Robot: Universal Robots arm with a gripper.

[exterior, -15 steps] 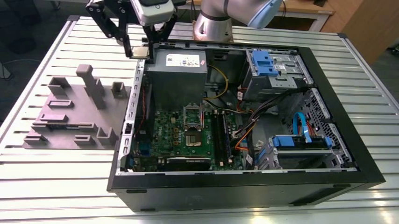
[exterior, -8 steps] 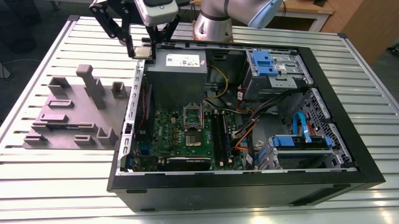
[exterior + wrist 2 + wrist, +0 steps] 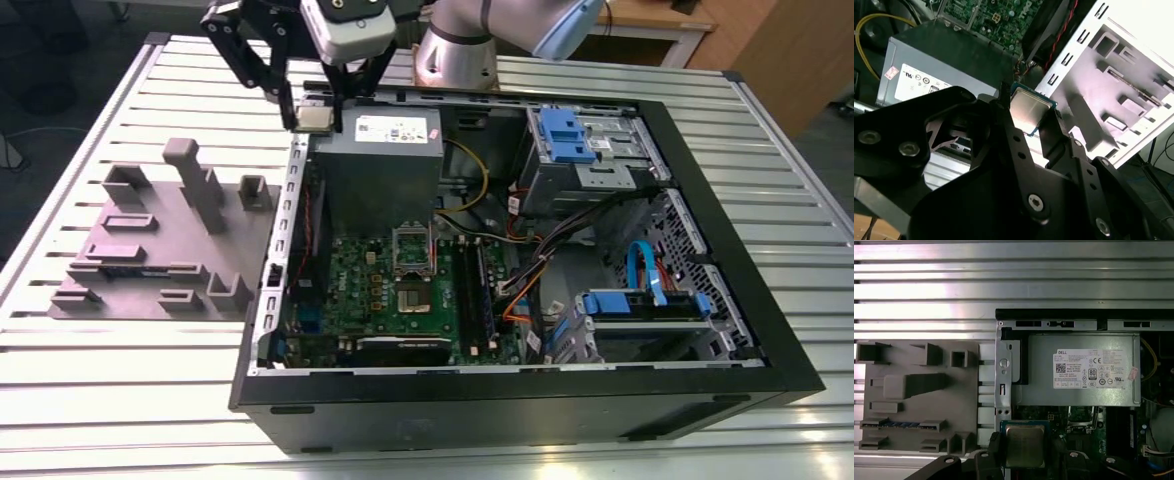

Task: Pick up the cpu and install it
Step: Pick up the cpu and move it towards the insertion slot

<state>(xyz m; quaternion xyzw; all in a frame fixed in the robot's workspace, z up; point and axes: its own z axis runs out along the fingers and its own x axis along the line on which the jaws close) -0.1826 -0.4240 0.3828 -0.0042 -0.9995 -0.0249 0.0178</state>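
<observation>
Near a corner of the grey power supply (image 3: 1079, 370), the jaws pinch the cpu (image 3: 1025, 445): silvery square top, thin green rim.

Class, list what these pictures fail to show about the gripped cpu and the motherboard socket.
The cpu underside: faces away in both wrist views.
Its side edges: covered by fingers of the gripper, second wrist view.
The socket: too small in the exterior view to make out its single contacts.

1. A ribbed, silvery metal table (image 3: 107, 400) spans the scene, with glare along its near edge.
2. Wooden furniture (image 3: 787, 60) stands behind it at the exterior view's right.
3. Dark floor (image 3: 34, 125) lies at the exterior view's left.
</observation>
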